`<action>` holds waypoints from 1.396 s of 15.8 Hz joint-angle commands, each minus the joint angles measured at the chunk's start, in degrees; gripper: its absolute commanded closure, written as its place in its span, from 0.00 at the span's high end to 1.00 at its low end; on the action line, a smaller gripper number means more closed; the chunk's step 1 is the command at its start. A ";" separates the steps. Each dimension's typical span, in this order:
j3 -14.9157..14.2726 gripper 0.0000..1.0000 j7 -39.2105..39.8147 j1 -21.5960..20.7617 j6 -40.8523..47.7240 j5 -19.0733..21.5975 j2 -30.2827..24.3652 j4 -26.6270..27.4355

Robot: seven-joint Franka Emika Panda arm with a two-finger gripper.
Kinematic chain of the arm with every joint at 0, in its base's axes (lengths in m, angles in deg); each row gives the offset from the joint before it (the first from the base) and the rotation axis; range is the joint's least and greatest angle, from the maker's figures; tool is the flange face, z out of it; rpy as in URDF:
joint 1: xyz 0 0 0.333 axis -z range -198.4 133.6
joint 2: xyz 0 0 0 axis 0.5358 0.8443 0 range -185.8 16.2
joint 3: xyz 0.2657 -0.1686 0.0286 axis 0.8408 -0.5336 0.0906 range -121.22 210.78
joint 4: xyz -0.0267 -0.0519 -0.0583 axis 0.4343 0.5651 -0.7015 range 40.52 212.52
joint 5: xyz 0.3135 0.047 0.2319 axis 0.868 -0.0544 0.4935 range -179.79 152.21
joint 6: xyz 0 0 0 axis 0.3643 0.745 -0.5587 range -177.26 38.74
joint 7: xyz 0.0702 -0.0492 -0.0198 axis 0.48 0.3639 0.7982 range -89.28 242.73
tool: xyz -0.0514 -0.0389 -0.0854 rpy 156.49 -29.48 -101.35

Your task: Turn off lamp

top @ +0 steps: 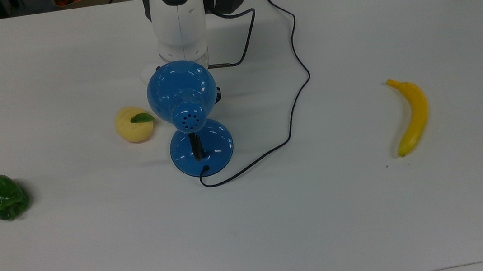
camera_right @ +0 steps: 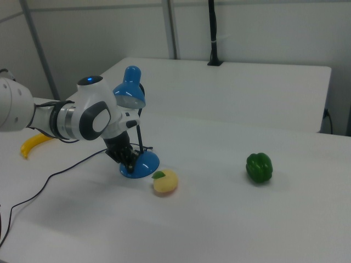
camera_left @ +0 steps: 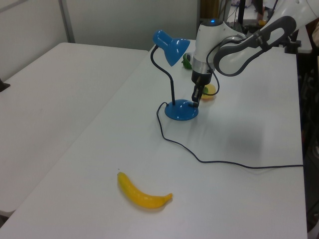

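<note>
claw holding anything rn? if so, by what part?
Nothing visibly held. The claw points down at the rim of the lamp's base; whether it touches the base cannot be told.
</note>
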 commanded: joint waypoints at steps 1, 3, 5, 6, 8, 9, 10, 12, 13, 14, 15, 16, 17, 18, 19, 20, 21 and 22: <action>-0.08 0.00 -1.45 0.22 3.53 -1.14 -1.46 1.94; -0.08 0.00 -1.45 0.57 5.90 -1.14 -2.51 1.85; -0.08 0.00 -1.45 0.57 9.58 -1.14 -3.74 1.85; -0.08 0.00 -1.45 0.57 11.69 -1.14 -4.36 1.68; -0.08 0.00 -1.45 0.40 16.87 -1.14 -6.02 1.59; -0.08 0.00 -1.45 0.22 19.25 -1.14 -7.08 1.59; -0.08 0.00 -1.45 0.13 21.36 -1.14 -8.22 1.59; 0.01 0.00 -1.45 -0.04 25.05 -1.14 -10.68 1.50; 0.01 0.00 -1.45 -0.13 26.64 -1.14 -11.91 1.41; 0.01 0.00 -1.45 -0.13 28.22 -1.14 -12.96 0.89; 0.01 0.00 -1.45 -0.13 30.41 -1.14 -13.50 -0.33; 0.01 0.00 -1.45 -0.13 32.78 -1.14 -13.68 -2.26; 0.01 0.00 -1.45 -0.13 34.98 -1.14 -13.85 -4.45; 0.01 0.00 -1.45 -0.04 36.57 -1.14 -13.85 -6.30; 0.01 0.00 -1.54 -0.04 37.80 -1.05 -13.94 -8.15; 0.01 0.00 -1.54 0.04 38.86 -0.88 -14.20 -9.82; 0.10 0.00 -1.45 0.13 39.57 -0.53 -14.64 -10.97; 0.10 0.00 -1.45 0.05 39.66 -0.44 -15.08 -11.68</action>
